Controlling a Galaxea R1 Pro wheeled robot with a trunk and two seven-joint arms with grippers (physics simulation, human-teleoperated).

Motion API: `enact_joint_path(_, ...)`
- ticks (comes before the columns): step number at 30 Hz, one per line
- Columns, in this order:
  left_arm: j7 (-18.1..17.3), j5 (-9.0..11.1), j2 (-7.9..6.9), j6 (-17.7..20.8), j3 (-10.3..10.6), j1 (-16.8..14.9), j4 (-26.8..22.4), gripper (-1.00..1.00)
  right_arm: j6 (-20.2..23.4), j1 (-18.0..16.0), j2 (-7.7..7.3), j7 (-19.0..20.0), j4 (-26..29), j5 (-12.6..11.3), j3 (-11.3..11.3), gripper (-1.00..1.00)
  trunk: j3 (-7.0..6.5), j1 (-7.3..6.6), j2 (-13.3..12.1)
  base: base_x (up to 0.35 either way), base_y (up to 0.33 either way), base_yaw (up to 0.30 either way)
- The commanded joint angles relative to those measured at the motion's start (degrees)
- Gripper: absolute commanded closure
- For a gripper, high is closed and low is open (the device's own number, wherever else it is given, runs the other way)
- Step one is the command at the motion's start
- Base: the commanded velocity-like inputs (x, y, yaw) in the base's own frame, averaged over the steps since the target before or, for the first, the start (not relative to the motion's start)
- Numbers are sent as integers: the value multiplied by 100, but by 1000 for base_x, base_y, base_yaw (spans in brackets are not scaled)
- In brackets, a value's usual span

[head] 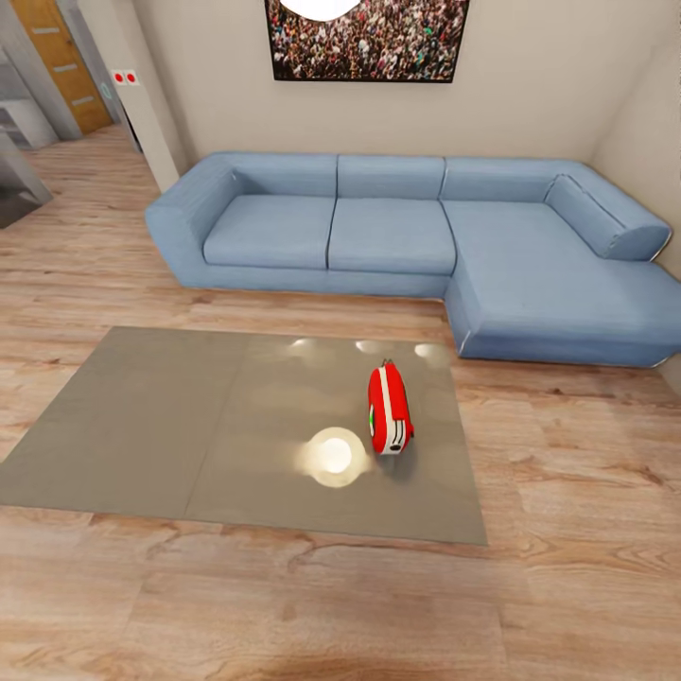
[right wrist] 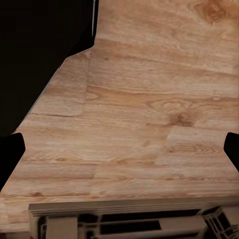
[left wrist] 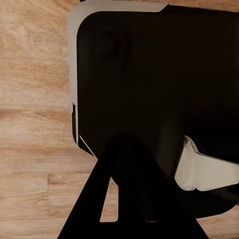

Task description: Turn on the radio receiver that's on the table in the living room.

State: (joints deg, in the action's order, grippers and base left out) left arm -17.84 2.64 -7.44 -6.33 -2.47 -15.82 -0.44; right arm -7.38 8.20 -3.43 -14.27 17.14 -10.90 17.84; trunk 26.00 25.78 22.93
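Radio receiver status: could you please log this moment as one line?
radio receiver: on grey table, right panel | blue sofa behind | untouched

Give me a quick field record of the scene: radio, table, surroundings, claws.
radio receiver: red with white stripes, green dot on its side, lying on the table's right panel
table: low, glossy grey top in two panels, lamp glare beside the radio
sofa: blue, L-shaped, behind the table
picture: crowd scene on the wall above the sofa
floor: light wood planks
right claw: open over bare floor
left claw: state cannot be told
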Motion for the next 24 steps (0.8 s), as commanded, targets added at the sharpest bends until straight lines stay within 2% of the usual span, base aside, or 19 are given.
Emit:
enact_joint_path(1, 0, 0, -1, 0, 0, 0, 0, 100, 2, -1, 0, -2, 0, 0, 0, -100, -9, 0, 0, 0, 0, 0)
enact_joint_path(24, 0, 0, -3, 0, -2, 0, 0, 100, 19, -3, 0, -6, 0, -16, 0, -100, -220, 0, 0, 0, 0, 0)
